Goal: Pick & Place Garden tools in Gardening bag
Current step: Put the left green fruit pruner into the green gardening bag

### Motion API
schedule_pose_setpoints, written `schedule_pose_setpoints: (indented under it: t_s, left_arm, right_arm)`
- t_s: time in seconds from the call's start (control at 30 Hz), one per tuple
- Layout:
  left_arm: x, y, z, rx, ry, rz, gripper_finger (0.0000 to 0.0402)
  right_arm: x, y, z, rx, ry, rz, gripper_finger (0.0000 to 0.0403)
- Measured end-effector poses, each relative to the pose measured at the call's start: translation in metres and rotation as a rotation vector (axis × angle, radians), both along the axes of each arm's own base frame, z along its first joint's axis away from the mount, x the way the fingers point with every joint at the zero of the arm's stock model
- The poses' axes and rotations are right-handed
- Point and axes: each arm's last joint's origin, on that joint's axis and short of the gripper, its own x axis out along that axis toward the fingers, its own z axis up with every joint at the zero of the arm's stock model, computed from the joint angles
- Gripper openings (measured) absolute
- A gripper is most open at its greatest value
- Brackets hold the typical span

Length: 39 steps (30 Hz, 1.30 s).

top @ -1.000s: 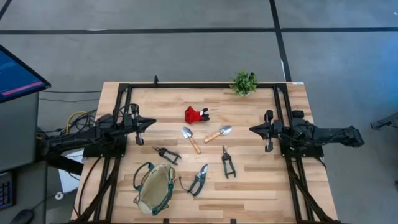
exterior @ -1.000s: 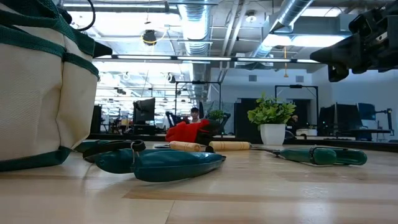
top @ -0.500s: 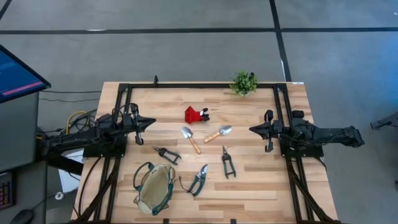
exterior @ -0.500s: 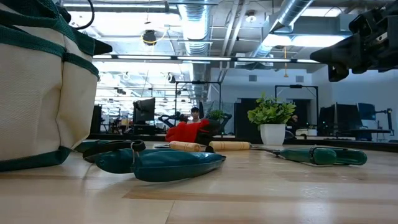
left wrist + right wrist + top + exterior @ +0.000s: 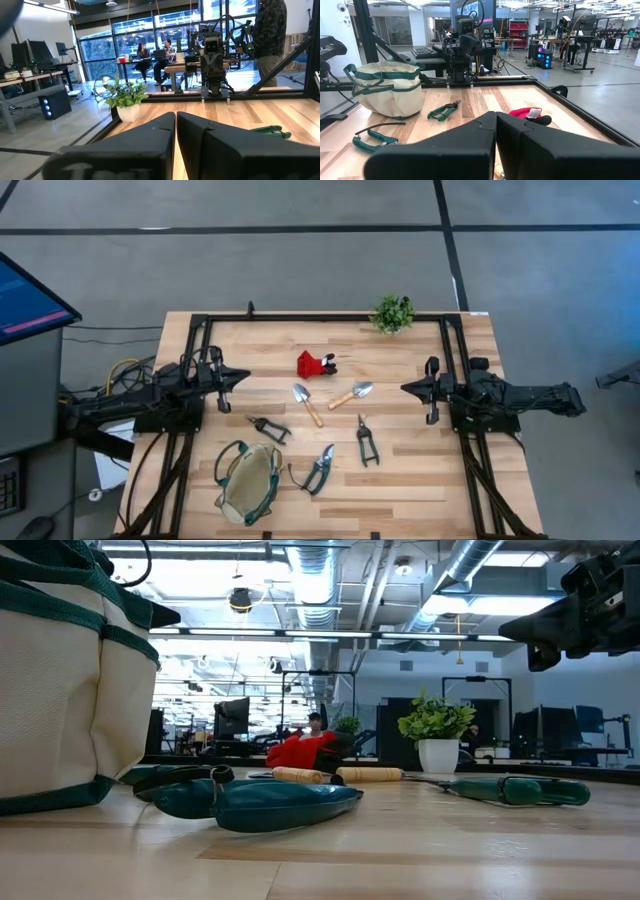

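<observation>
The left end effector was held at the left side of the surface, its fingers pressed together and nothing gripped. The right end effector was held at the right side, its fingers likewise pressed together and empty. Both were well apart from every tool.

The gardening bag was seen at the near left of the surface, mouth upward. One pair of green-handled pruning shears lay just right of the bag, near but not touching it. A second pair of shears lay farther right, toward the middle. A smaller dark pair of shears lay just beyond the bag, on its far side.

Two trowels were laid at the centre of the surface: the left trowel with its blade toward the far side, the right trowel with its blade pointing far right; their wooden handles came near each other at the near ends. The red-and-black tool lay beyond the trowels. The potted plant stood at the far edge, right of centre.

In the low view the bag filled the left, with green shears lying beside it.
</observation>
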Motion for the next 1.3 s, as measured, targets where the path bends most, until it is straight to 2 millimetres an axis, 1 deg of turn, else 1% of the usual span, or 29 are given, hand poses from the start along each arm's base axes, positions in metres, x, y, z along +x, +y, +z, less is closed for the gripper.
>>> schedule_pose_setpoints:
  t_s: [0.3, 0.47, 0.6, 0.77, 0.93, 1.03, 1.17, 1.3]
  left_arm:
    - [0.0, 0.0, 0.0, 0.001, -0.002, 0.0, 0.0008]
    - [0.0, 0.0, 0.0, 0.0, -0.003, -0.001, 0.0008]
    - [0.0, 0.0, 0.0, -0.022, -0.009, -0.003, 0.0008]
    - [0.002, -0.002, -0.002, -0.086, 0.001, -0.099, 0.0008]
    - [0.006, -0.002, -0.005, -0.108, 0.053, -0.106, 0.0005]
    - [0.01, -0.001, 0.001, -0.114, 0.085, -0.104, 0.0002]
    - [0.019, 0.001, 0.017, -0.112, 0.123, -0.102, 0.0002]
    - [0.031, 0.003, 0.033, -0.042, 0.173, -0.144, 0.0002]
  right_arm:
    - [0.0, 0.0, 0.0, 0.0, -0.003, 0.0, 0.0]
    - [0.0, 0.0, 0.005, 0.073, -0.063, 0.0, 0.0]
    - [0.0, 0.001, 0.009, 0.085, -0.1, 0.011, 0.0]
    - [-0.001, 0.003, 0.013, 0.09, -0.148, 0.036, 0.0]
    - [0.001, 0.005, 0.015, 0.093, -0.124, 0.031, 0.0]
    - [0.005, 0.006, 0.018, 0.095, -0.113, 0.024, 0.0]
    - [0.013, 0.008, 0.02, 0.092, -0.064, 0.022, 0.0]
    - [0.023, 0.008, 0.029, 0.091, -0.033, 0.001, 0.0]
